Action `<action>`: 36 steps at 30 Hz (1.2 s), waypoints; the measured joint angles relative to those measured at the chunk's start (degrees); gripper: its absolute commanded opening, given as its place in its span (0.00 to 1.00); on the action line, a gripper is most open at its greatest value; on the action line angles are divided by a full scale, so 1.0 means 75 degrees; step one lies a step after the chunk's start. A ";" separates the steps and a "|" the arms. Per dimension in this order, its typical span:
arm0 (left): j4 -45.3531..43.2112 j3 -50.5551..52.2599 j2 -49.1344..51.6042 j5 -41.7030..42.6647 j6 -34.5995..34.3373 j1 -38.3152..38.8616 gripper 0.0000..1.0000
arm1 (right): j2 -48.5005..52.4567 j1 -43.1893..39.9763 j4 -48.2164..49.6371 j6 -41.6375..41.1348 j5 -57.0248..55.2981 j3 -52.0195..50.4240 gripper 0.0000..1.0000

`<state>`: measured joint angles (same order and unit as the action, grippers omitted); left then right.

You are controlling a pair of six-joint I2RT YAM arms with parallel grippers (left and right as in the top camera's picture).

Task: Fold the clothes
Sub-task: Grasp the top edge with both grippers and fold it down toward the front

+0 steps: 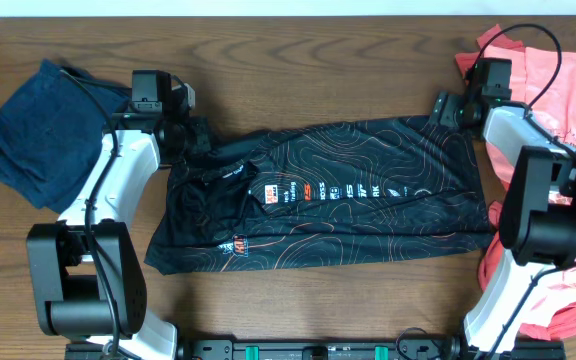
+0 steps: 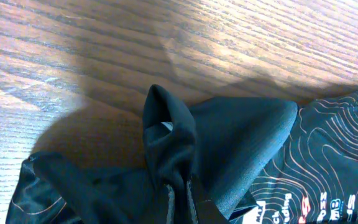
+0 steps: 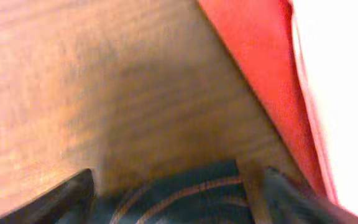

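The black jersey (image 1: pixel 338 205) with orange contour lines and a row of logos lies across the middle of the table, its left end bunched up. My left gripper (image 1: pixel 190 135) is at its upper left corner. In the left wrist view the jaws (image 2: pixel 182 205) are shut on a pinched fold of plain black jersey fabric (image 2: pixel 229 137) that stands up from the table. My right gripper (image 1: pixel 445 108) is at the jersey's upper right corner. In the right wrist view its fingers (image 3: pixel 178 183) are wide apart, with the jersey's edge (image 3: pixel 185 202) lying between them.
A dark navy garment (image 1: pixel 23 130) lies crumpled at the far left. Coral-pink T-shirts (image 1: pixel 558 90) are piled along the right edge, close beside the right gripper, and also show in the right wrist view (image 3: pixel 253 56). Bare wood table (image 1: pixel 308 70) lies behind the jersey.
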<state>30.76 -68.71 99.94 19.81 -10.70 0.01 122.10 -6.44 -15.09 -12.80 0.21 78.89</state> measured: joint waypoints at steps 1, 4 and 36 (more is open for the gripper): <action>0.0009 0.0000 0.0000 0.0000 0.0000 0.0000 0.06 | 0.0032 0.0000 0.0026 -0.0061 -0.0012 0.0026 0.44; 0.0017 0.0000 0.0000 -0.0003 0.0000 0.0000 0.06 | 0.0047 0.0000 -0.0009 -0.0160 -0.0052 0.0032 0.37; 0.4205 -0.0015 -0.1597 0.0085 0.0000 -0.0274 0.06 | -0.2734 -0.0003 -0.6580 -0.0615 -0.1253 0.0149 0.01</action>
<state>62.30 -68.82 87.96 20.45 -10.70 -2.04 101.60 -6.46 -64.45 -17.41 -9.19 80.01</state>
